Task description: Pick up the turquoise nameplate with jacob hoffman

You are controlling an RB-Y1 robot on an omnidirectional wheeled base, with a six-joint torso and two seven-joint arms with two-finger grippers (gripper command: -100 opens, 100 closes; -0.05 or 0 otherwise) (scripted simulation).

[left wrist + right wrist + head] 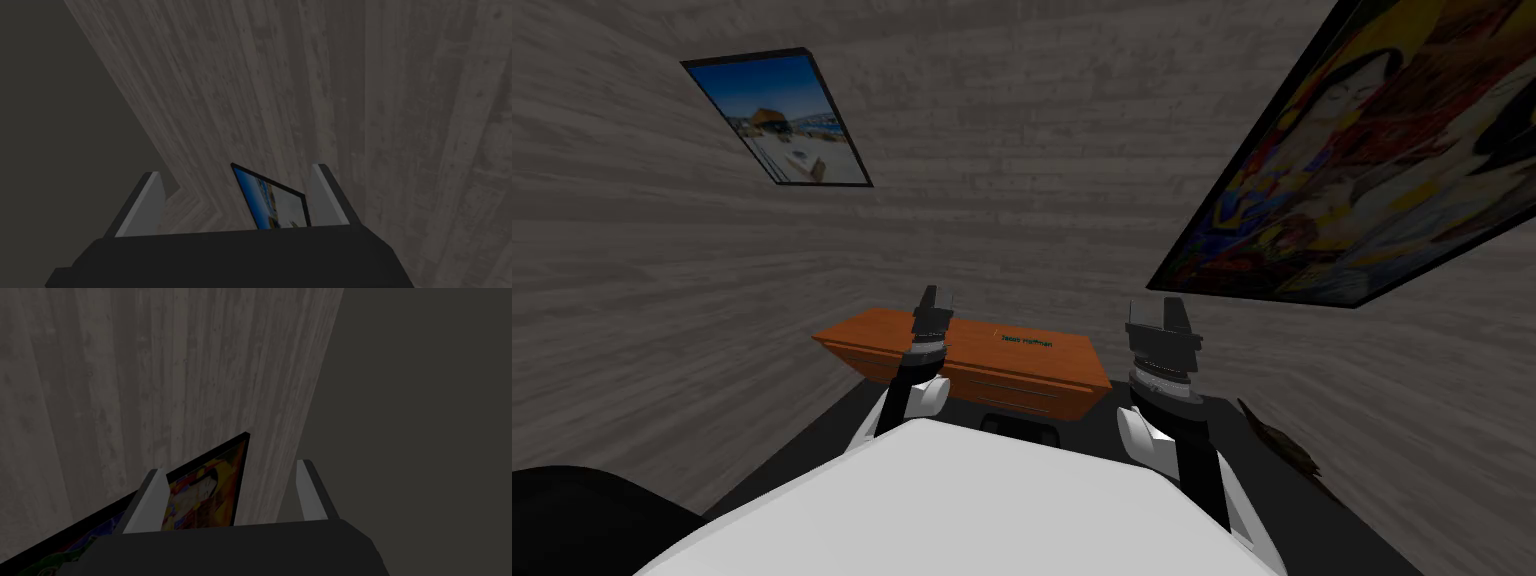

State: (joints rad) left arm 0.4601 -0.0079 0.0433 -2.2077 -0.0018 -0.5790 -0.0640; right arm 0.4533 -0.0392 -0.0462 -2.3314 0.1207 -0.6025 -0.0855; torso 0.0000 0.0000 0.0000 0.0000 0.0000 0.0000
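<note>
Head view first: an orange-brown cabinet (962, 365) stands low and ahead against the grey plank wall, drawer fronts facing me. On its top, toward the right half, lies the nameplate (1027, 342). What reads of it is a short line of turquoise lettering, too small to make out letter by letter, and the plate itself hardly stands out from the orange top. The left gripper (934, 298) is raised in front of the cabinet's left part, pointing up at the wall. The nameplate sits off to its right, apart from it, not between the blades. The right gripper (1170, 312) is up as well, out past the cabinet's right end, with the nameplate to its left and well apart. So the plate lies between the two arms, nearer the left one, touched by neither.

Left wrist view: the two fingers (146, 204) rise from the dark body, spread wide, gripping nothing, aimed at the wall.

Right wrist view: much the same here, fingers (151, 499) parted, holding nothing, aimed at the wall.
</note>
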